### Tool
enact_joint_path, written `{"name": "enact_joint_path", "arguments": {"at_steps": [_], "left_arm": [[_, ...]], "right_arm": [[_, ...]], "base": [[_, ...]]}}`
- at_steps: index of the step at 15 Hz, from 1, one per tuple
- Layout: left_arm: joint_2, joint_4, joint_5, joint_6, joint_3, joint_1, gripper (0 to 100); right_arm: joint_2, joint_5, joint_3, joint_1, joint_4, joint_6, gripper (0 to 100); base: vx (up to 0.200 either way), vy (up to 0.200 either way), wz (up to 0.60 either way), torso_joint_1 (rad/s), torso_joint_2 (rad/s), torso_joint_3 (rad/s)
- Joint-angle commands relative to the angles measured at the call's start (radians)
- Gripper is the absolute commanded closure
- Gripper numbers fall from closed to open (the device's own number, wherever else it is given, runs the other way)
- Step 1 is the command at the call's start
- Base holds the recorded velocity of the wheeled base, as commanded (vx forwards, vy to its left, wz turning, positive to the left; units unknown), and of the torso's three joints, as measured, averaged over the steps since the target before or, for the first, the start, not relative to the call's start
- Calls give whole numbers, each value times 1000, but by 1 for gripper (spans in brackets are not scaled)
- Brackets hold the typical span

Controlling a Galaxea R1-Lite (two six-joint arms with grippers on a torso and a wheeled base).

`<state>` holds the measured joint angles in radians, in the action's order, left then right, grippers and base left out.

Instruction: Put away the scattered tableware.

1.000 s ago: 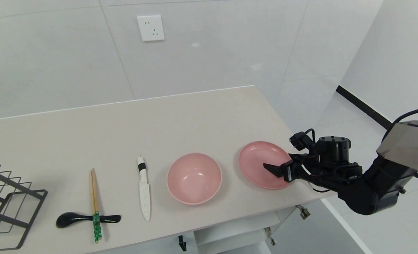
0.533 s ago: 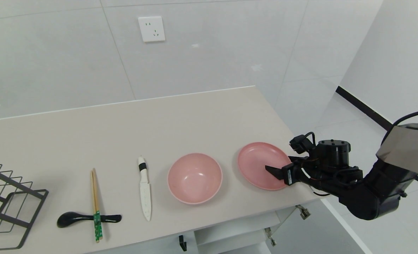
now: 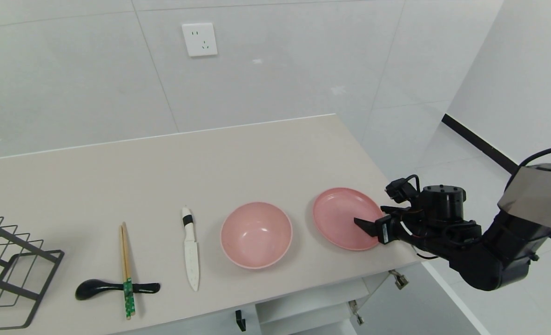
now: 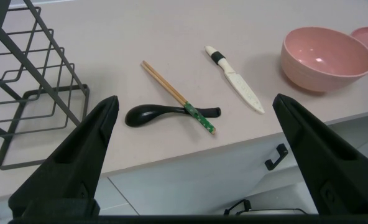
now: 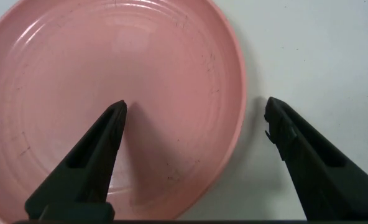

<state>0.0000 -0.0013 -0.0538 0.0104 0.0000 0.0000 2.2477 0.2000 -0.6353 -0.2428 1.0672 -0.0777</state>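
Note:
A pink plate lies near the counter's right end. My right gripper is open low over the plate's right rim, with one finger above the plate and the other above the bare counter beside it. To the plate's left lie a pink bowl, a white knife, wooden chopsticks and a black spoon under them. My left gripper is open, empty, and held off the counter's front edge facing the spoon.
A black wire dish rack stands at the counter's left end. The counter's right edge runs just past the plate, with open floor beyond. A tiled wall with a socket backs the counter.
My right gripper has drawn back slightly to the right, toward the plate's rim. The head camera has shifted a little. The tableware lies where it did.

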Motion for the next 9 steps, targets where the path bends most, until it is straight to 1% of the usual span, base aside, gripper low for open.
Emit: {"name": "enact_joint_path", "arguments": {"at_steps": [1, 3, 9], "left_arm": [[2, 0, 0, -1, 0, 0, 0], [2, 0, 0, -1, 0, 0, 0], [2, 0, 0, -1, 0, 0, 0]], "right_arm": [[-14, 7, -3, -50, 0, 2, 100], [-17, 7, -1, -66, 2, 6, 100], [-22, 6, 16, -55, 2, 7, 100]], "base": [[0, 0, 0, 0, 0, 0], [0, 0, 0, 0, 0, 0], [0, 0, 0, 0, 0, 0]]}}
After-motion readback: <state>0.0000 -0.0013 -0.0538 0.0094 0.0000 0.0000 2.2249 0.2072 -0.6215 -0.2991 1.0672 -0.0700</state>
